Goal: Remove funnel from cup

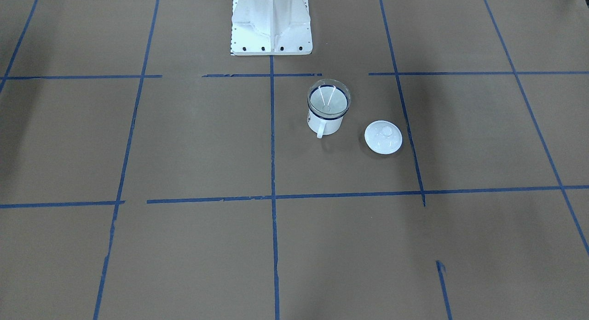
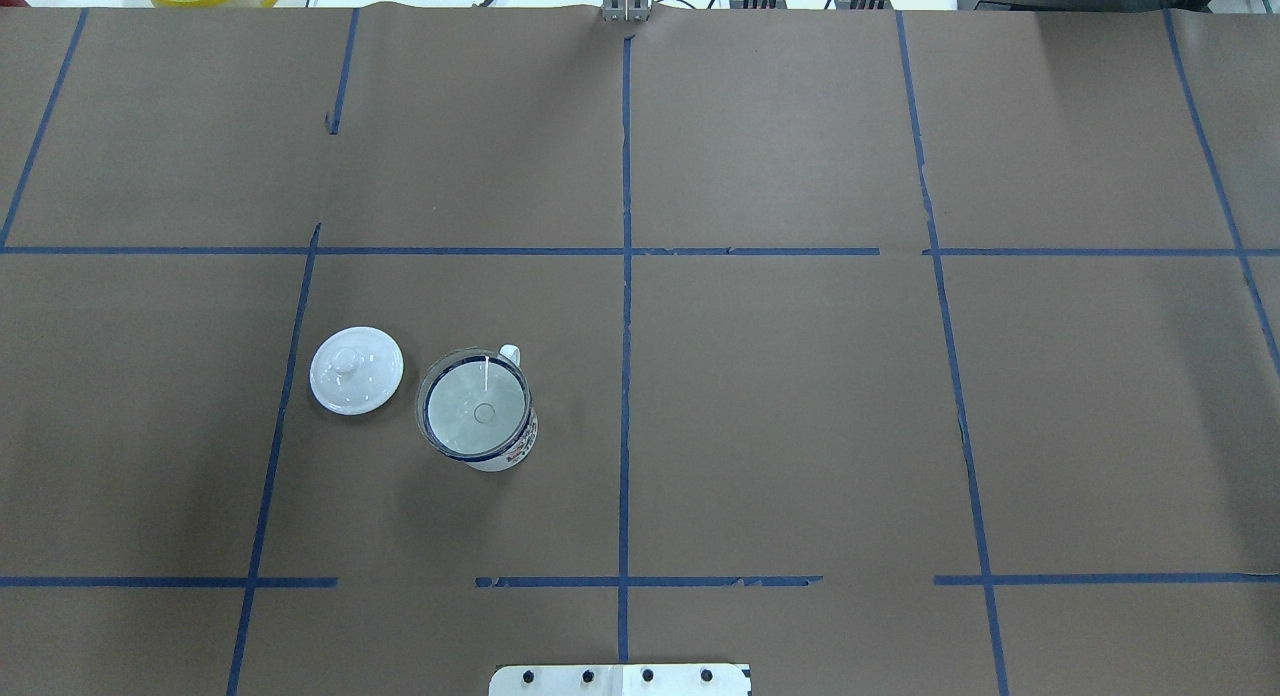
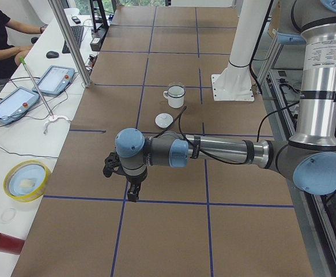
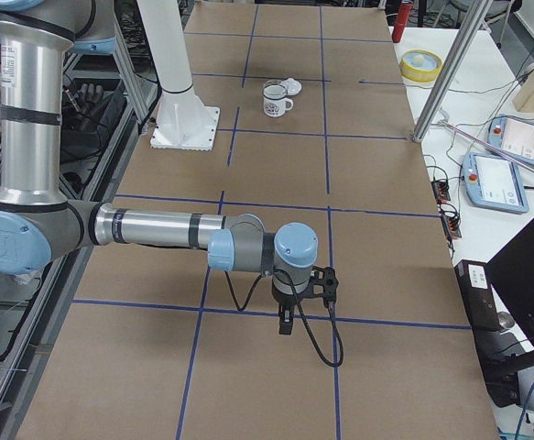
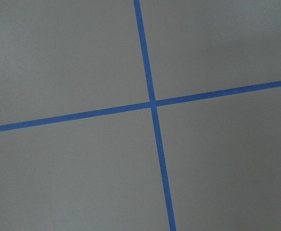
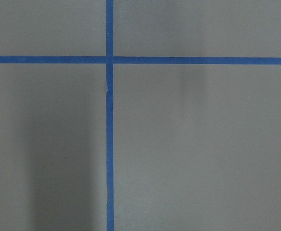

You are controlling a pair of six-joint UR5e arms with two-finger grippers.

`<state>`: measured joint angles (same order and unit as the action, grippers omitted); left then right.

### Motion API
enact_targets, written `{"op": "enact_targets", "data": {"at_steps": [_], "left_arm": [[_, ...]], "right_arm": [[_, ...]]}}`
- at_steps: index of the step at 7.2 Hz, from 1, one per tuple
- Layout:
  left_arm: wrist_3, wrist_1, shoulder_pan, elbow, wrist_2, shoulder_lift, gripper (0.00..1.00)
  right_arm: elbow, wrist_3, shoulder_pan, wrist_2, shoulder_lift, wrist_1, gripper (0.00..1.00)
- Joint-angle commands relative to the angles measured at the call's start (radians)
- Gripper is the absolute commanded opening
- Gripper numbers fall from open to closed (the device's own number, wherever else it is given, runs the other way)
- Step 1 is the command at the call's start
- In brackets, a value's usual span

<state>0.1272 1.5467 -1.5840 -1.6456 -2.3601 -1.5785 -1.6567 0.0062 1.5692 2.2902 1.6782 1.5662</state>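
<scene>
In cup: funnel, bowl on rim.

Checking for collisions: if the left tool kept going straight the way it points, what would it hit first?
Probably the brown table paper near a blue tape cross; the left tool points down.

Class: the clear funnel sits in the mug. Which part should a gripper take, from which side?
Probably the funnel by its rim, from straight above: the bowl sits upright, its rim stands proud of the cup, the spout is inside.
</scene>
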Motion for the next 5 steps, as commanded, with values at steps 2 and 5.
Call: {"op": "enact_targets", "data": {"at_steps": [2,5], "left_arm": [[-0.001,0.0,-0.001,0.0,0.001,-0.001,1.0],[-0.015,-0.002,0.008,-0.01,0.012,-0.136,1.0]], "right_arm": [[0.0,0.0,0.0,0.0,0.0,0.0,1.0],[0.0,0.0,0.0,0.0,0.0,0.0,1.0]]}}
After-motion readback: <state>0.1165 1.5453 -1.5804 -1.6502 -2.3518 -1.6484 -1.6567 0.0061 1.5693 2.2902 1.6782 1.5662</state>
